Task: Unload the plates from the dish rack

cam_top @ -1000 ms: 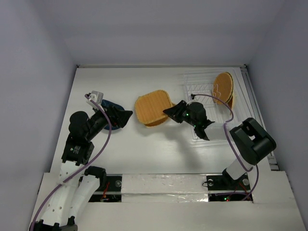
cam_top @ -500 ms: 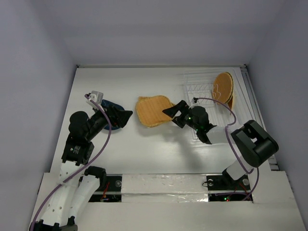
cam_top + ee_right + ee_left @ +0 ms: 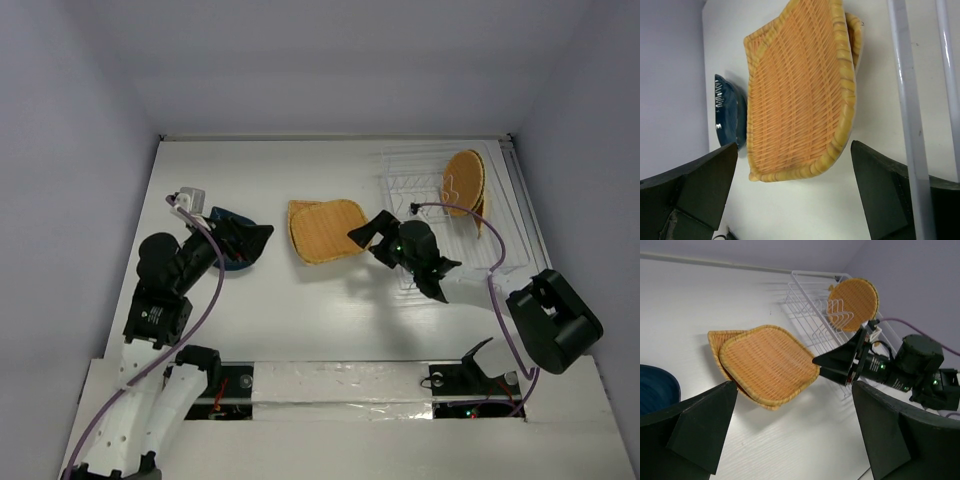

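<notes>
Two woven orange-tan rounded-square plates (image 3: 325, 230) lie stacked at the table's middle, the upper one (image 3: 767, 362) shifted a little off the lower. My right gripper (image 3: 371, 243) is open just right of them. The upper plate's near rim (image 3: 797, 95) shows between its spread fingers without being gripped. A round woven plate (image 3: 463, 182) stands upright in the dish rack (image 3: 415, 185), with another's edge behind it. The dark blue plate (image 3: 655, 390) lies at the left, partly hidden beneath my left gripper (image 3: 255, 247), which is open and holds nothing.
The rack (image 3: 810, 315) fills the back right corner, and its white bars (image 3: 905, 100) run close beside my right wrist. A purple cable loops over the right arm (image 3: 455, 215). Walls close the table in on the left, the back and the right.
My right gripper has opened and let go of the upper woven plate, which now lies on the lower one. The right arm has drawn back slightly. My left gripper has shifted slightly to the left.
</notes>
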Controlling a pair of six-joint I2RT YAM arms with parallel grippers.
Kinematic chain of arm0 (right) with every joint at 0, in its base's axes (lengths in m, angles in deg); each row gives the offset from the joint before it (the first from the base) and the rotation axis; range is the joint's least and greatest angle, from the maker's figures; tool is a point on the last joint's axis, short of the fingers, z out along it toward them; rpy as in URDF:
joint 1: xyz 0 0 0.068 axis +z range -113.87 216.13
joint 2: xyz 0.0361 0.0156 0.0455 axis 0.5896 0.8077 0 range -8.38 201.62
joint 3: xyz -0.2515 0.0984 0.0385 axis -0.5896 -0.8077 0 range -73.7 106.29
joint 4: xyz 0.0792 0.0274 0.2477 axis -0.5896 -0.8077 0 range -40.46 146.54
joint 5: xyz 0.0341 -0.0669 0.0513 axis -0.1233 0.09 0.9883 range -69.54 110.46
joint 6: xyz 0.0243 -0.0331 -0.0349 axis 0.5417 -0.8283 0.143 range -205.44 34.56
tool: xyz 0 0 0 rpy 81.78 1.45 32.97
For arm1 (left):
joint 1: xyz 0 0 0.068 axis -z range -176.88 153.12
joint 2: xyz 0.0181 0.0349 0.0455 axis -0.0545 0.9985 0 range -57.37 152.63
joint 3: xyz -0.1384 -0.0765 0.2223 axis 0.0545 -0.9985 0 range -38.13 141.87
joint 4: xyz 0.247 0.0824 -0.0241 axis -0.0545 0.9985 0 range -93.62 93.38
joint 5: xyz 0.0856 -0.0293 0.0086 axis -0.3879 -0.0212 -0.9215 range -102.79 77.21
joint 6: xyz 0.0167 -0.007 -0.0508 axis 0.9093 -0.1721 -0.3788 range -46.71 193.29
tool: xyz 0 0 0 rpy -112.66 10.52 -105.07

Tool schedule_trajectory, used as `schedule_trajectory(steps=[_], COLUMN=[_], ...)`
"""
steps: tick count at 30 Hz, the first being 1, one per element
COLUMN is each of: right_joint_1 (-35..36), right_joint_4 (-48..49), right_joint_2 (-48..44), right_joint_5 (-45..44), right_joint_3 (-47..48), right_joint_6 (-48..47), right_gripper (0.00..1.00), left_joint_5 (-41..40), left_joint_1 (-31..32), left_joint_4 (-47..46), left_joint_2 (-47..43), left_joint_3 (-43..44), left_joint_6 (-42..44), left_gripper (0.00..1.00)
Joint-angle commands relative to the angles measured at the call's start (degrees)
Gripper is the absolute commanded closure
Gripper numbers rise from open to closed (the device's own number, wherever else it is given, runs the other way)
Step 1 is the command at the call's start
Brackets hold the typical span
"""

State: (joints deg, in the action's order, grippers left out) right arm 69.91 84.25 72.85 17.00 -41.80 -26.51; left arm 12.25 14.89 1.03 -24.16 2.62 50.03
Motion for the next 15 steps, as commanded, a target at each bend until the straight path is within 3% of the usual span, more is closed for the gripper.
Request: schedule_trajectory(steps=[1, 7, 15], right_joint_1=[1.1, 2.8, 4.5], right_joint_4=[0.1, -4.5, -14.0], right_joint_2=[-1.2, -2.9, -9.9], right_joint_5=[-2.5, -2.9, -4.4], right_joint_3=[2.9, 4.7, 5.1], right_joint_6=[-3.0, -6.3, -10.1], right_gripper=[0.0, 0.0, 0.0], left_joint_5=[-3.7, -17.1, -22.1], left_joint_1=[-0.3, -0.3, 1.6], left_joint_4=[-0.9, 6.6, 4.7], left_joint_2=[-0.1, -1.7, -6.8], left_joint_3=[5.0, 12.2, 16.4], left_joint_6=[-2.5, -7.5, -10.4], left_gripper=[0.01, 0.01, 0.01])
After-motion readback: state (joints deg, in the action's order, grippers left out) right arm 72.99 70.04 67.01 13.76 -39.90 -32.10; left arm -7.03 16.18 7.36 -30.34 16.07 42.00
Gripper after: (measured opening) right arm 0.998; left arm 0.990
